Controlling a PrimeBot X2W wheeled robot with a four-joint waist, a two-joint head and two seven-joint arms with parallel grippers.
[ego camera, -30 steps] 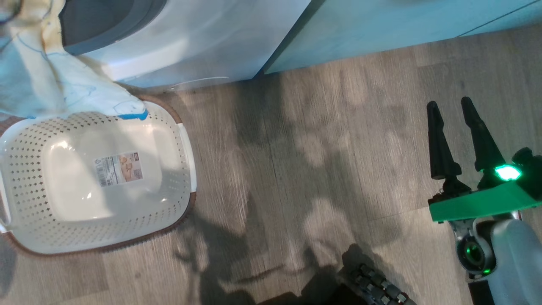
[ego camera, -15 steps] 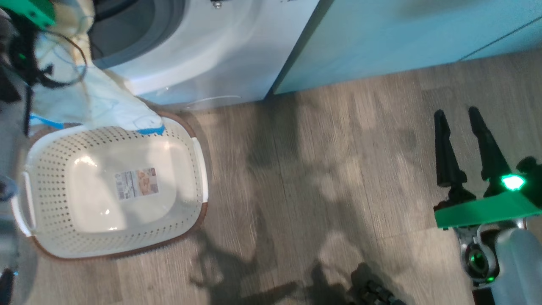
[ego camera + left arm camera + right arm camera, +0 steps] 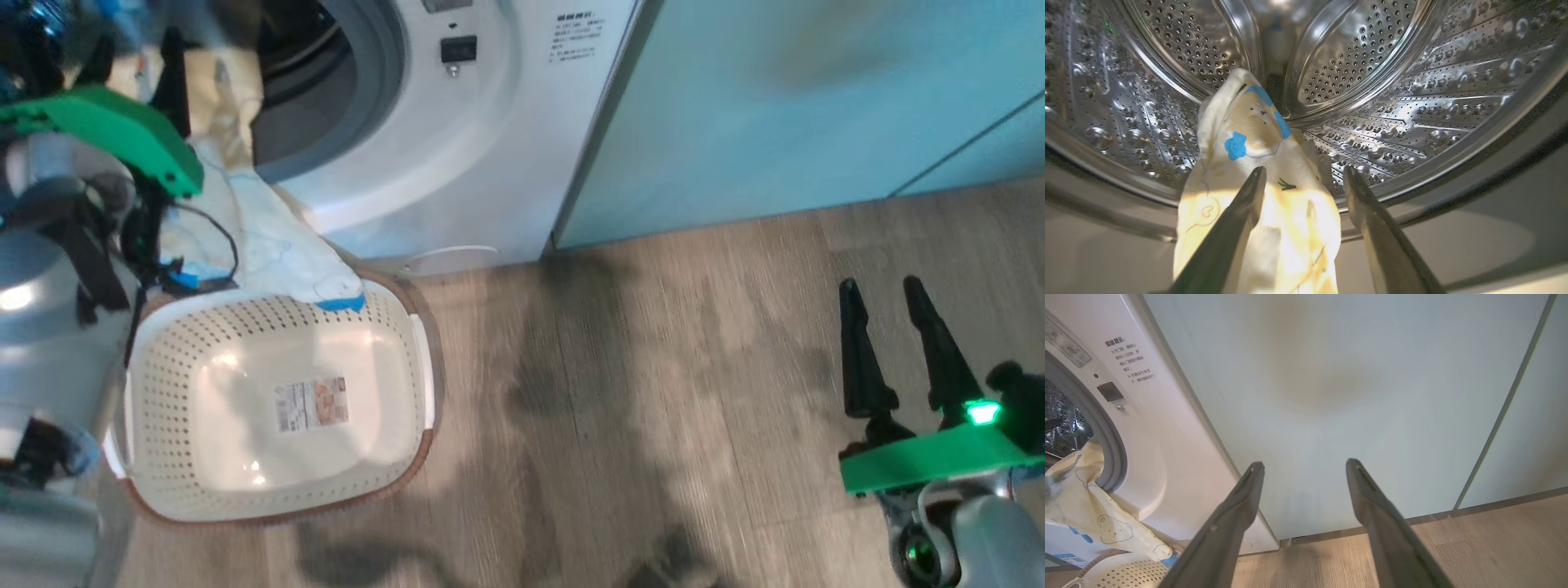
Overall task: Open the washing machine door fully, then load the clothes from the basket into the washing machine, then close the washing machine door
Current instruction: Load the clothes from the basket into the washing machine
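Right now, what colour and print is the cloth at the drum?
Cream-yellow cloth with a brown bear and blue patches; clearest in the left wrist view.

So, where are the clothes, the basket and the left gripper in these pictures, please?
the clothes (image 3: 1253, 122): left wrist view, on the printed bear.
the basket (image 3: 159, 425): head view, on its perforated side wall.
the left gripper (image 3: 1304, 169): left wrist view, midway between its fingertips.

Basket x1, washer x1, cloth x1 (w/ bear)
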